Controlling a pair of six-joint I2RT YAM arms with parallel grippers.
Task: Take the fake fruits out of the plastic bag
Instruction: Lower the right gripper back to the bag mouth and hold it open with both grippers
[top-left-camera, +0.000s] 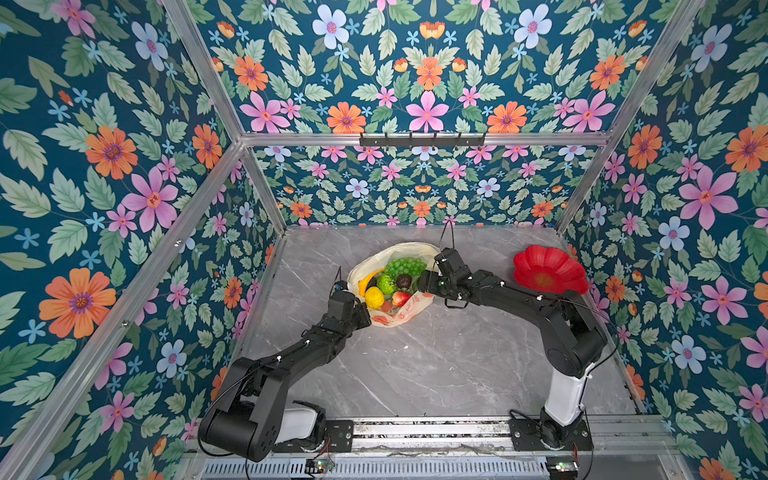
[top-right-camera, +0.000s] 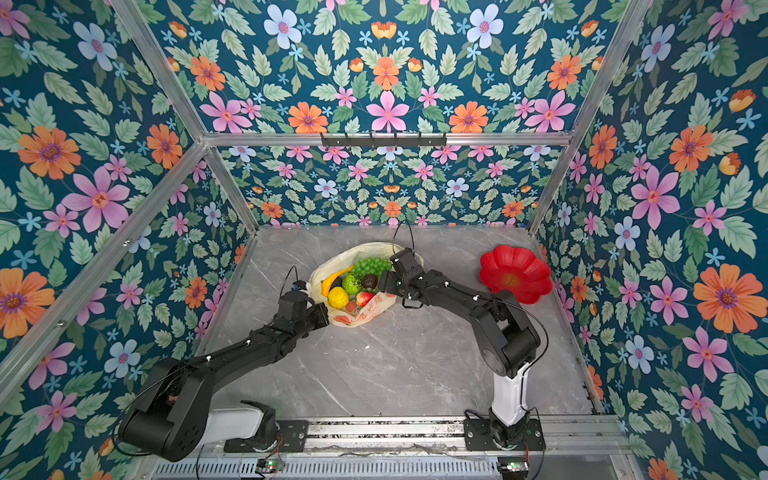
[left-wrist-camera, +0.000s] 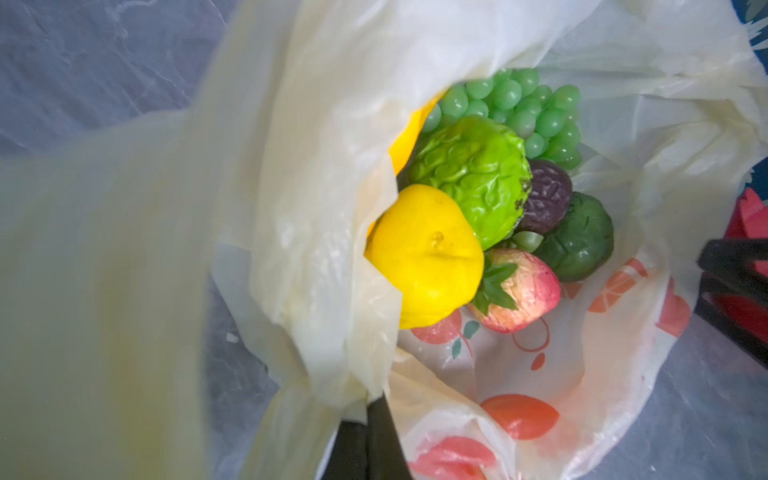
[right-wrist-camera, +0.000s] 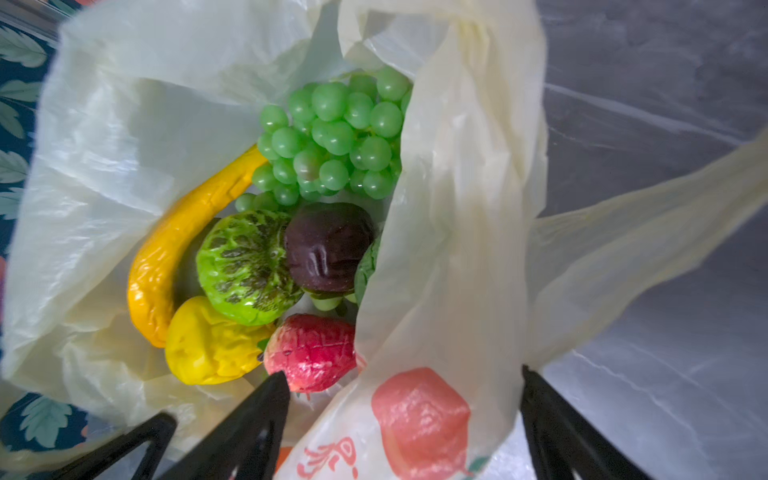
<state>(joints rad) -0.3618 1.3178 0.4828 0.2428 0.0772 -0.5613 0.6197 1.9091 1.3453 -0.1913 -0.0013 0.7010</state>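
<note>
Seven fake fruits (top-left-camera: 387, 284) you can count, all inside one plastic bag (top-left-camera: 390, 320) that lies open mid-table (top-left-camera: 415, 365), toward the far side: one banana (right-wrist-camera: 166, 257), one grape bunch (right-wrist-camera: 336, 133), one bumpy lime-green ball (right-wrist-camera: 245, 266), one dark brown piece (right-wrist-camera: 328, 245), one lemon (right-wrist-camera: 208, 345), one strawberry (right-wrist-camera: 311, 353), one dark green piece (left-wrist-camera: 577, 237); one red flower-shaped plate (top-left-camera: 548, 270) sits well apart at the far right. Your left gripper (left-wrist-camera: 374, 415) is pressed together, pinching the bag's left rim; your right gripper (right-wrist-camera: 401, 374) stands spread wide, one of its fingers (right-wrist-camera: 257, 419) inside the mouth just beside the strawberry, its mate outside, the bag's right wall between them, nothing clamped. The left wrist view shows the dark green piece whole, the right wrist view only a sliver; the banana's full curve shows in the right wrist view, a mere yellow edge in the left.
</note>
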